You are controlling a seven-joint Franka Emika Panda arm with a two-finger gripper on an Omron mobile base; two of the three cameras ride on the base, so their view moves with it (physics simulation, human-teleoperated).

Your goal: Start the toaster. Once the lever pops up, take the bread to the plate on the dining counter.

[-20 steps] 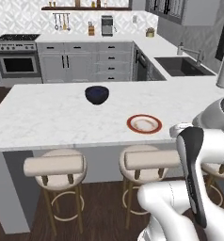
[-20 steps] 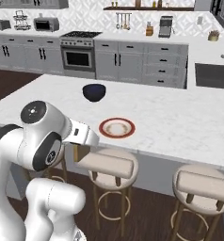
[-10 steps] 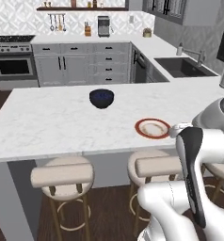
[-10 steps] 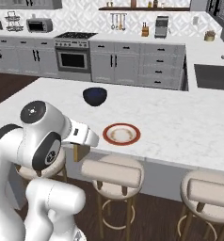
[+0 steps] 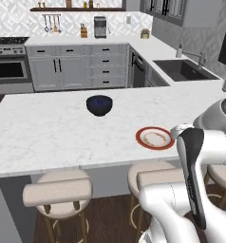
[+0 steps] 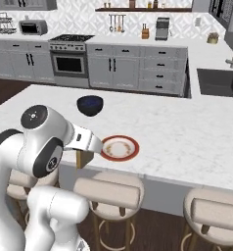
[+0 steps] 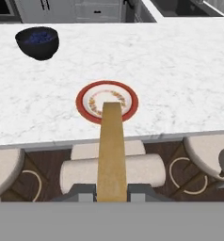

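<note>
Bread (image 6: 81,159) is glimpsed in the right base view as a tan slab hanging under the white hand, off the near edge of the dining counter (image 6: 197,142) and just beside the plate (image 6: 119,148), which is set on the marble close to that edge; a dark blue bowl (image 6: 90,105) is placed further back. In the left base view the plate (image 5: 155,137) is found near the counter's front edge (image 5: 48,163), with the arm's forward links beside it and stools (image 5: 58,192) tucked below. In the hand view the gripper (image 7: 111,192) is seen closed tight on the bread (image 7: 111,150), held edge-on with its long axis pointed straight ahead, its far end overlapping the plate's (image 7: 84,106) near rim. The plate is judged to lie directly forward of the fingers, beyond the counter edge.
</note>
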